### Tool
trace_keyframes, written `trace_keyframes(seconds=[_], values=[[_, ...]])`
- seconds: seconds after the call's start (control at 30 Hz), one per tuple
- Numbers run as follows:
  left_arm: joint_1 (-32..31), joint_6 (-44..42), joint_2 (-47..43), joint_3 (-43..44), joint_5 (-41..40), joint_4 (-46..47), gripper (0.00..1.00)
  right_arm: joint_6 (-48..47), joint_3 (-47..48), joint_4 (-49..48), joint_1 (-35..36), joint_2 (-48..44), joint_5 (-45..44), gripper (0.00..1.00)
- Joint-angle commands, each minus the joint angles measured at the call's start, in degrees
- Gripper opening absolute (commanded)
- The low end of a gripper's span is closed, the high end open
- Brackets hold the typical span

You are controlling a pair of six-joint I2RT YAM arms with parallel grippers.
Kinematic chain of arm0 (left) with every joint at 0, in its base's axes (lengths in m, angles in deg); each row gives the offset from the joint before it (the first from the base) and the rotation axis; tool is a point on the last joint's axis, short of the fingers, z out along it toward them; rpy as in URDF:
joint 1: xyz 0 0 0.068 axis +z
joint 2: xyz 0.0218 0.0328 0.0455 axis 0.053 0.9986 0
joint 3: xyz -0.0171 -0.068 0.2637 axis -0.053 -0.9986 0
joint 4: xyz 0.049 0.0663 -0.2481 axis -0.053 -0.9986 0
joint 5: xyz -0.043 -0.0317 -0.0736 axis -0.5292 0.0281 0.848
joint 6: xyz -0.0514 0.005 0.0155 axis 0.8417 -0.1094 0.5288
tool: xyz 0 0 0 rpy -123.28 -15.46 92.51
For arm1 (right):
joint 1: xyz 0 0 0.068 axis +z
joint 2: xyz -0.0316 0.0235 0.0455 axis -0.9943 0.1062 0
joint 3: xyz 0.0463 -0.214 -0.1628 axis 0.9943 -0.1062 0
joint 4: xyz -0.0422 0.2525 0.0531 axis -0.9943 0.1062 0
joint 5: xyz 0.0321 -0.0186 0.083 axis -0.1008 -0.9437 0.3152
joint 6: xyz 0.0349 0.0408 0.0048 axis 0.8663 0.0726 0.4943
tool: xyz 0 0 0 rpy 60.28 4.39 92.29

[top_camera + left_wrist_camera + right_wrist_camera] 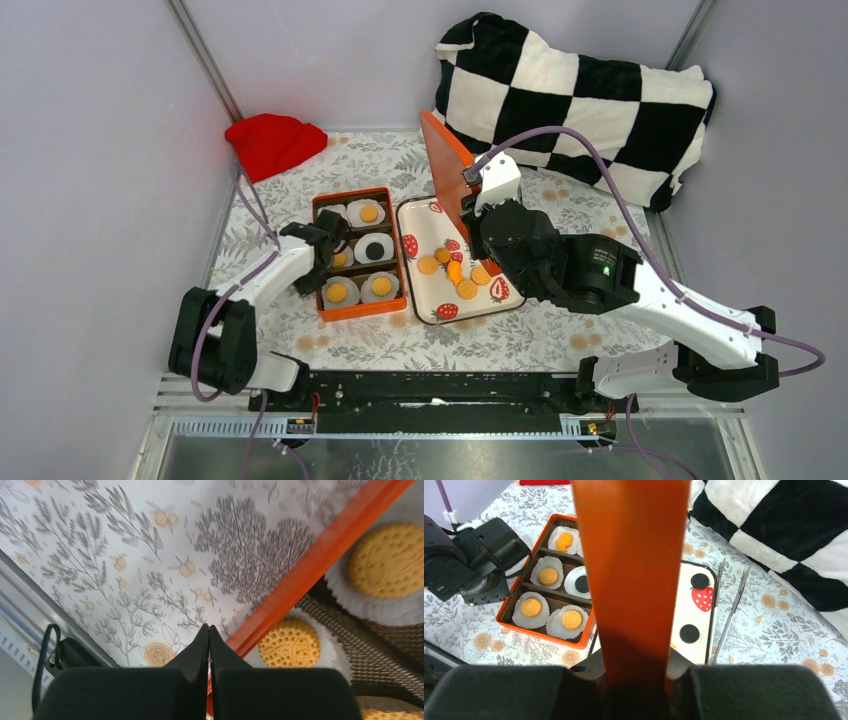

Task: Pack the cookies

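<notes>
An orange box [322, 255] holds white paper cups with cookies in them: golden ones [369, 213] [337, 292] and a black one [375, 250]. More loose golden cookies [467, 288] lie on the strawberry-print tray [418, 222] beside it. My left gripper [325, 245] is shut, its tips [209, 630] over the box's orange rim [320, 555], next to a cupped cookie [290, 643]. My right gripper [636, 680] is shut on the upright orange lid [631, 570], held above the tray's far side [445, 160]. Two black cookies [689, 633] show on the tray.
Metal tongs [730, 611] lie on the floral cloth right of the tray. A checkered pillow [580, 100] fills the back right and a red cap [272, 143] sits at the back left. Grey walls close in both sides.
</notes>
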Motion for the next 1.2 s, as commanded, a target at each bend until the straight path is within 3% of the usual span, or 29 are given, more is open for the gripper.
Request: trace_keyframes(seconds=[0.0, 0.17, 0.47, 0.9, 1.17], values=[[-4.47, 5.06, 2.68, -4.84, 2.43, 2.66, 0.0, 0.56, 2.19, -1.57, -0.33, -1.33, -1.2, 0.0], [-12.16, 7.91, 1.57, -8.55, 13.39, 7.56, 0.0, -1.27, 2.31, -2.88, -1.19, -1.93, -4.23, 0.0], [-25.85, 11.08, -1.08, -5.07, 22.15, 12.74, 0.0, 0.15, 0.5, -3.77, -7.9, -3.39, 0.52, 0.0], [-28.39, 0.67, 17.59, 9.29, 20.19, 29.27, 0.0, 3.11, -2.97, -2.02, -8.22, -8.0, -0.11, 0.0], [-28.69, -7.0, 29.48, 22.99, 22.02, 34.05, 0.0, 2.4, -3.72, -2.57, -8.48, -7.57, -1.6, 0.0]])
